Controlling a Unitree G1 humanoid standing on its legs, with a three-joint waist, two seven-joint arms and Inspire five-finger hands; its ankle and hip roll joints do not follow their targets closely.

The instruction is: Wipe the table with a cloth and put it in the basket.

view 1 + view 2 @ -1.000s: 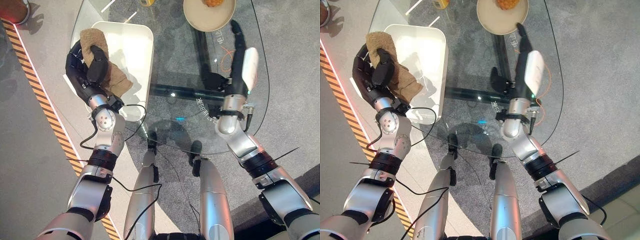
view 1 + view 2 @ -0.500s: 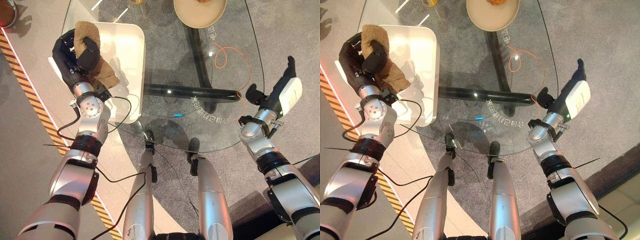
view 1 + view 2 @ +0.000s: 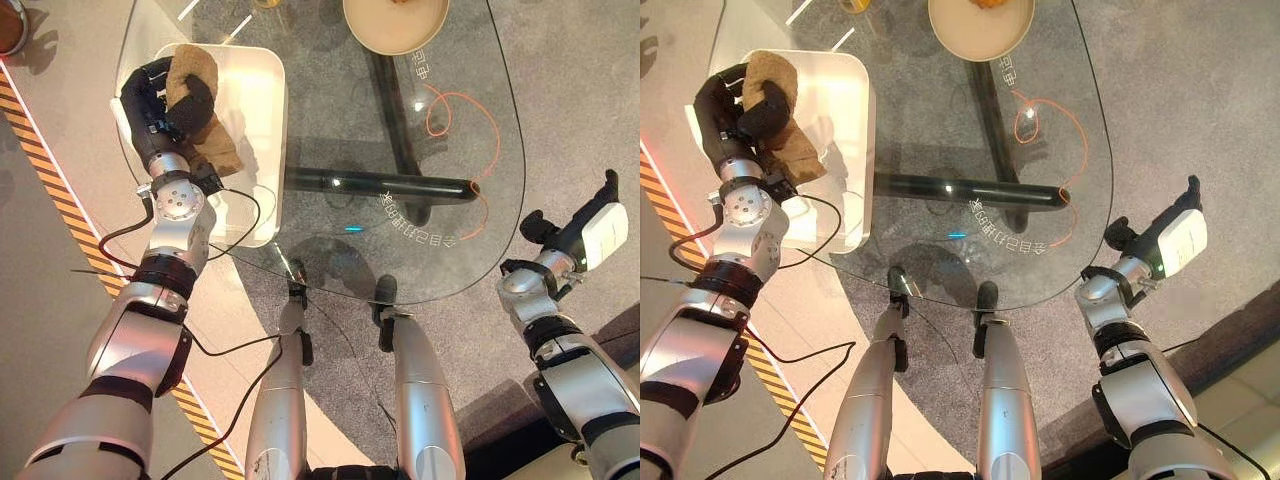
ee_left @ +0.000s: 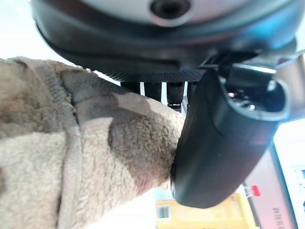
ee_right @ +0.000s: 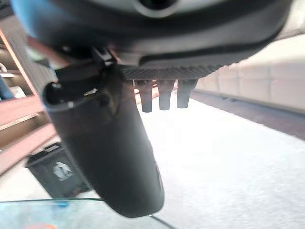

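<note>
**Cloth over basket, release pending**

Glass table (image 3: 330,120) is standing on grey carpet, with a striped floor line running just outside the left arm. The left hand (image 3: 160,95) is hanging over the white basket (image 3: 262,110), thumb and fingers curled tight round the brown cloth (image 3: 205,110). In the left wrist view the thumb (image 4: 224,143) is pressing into the pile of the cloth (image 4: 71,157), so the hold appears firm. The cloth is bunched in the palm, and its loose end is trailing towards the wrist, low inside the basket. Whether that end is touching the basket floor cannot be told.

The right hand (image 3: 590,225) is idling off the table edge, well apart from the left hand, with its fingers straight and nothing in them.

Risks, as judged:
- The hand is sitting near the basket's outer wall; a release from here could be leaving the cloth draped over the rim or sliding it to the floor.
- The fleecy pile could be snagging on the fingers as they open, so the cloth lifts out again with the hand.
- A low pass by the arm could be nudging the light basket.

Count: one cloth, one basket, one table, one bowl (image 3: 400,25) far beyond the left hand, holding something orange, and two hands.
</note>
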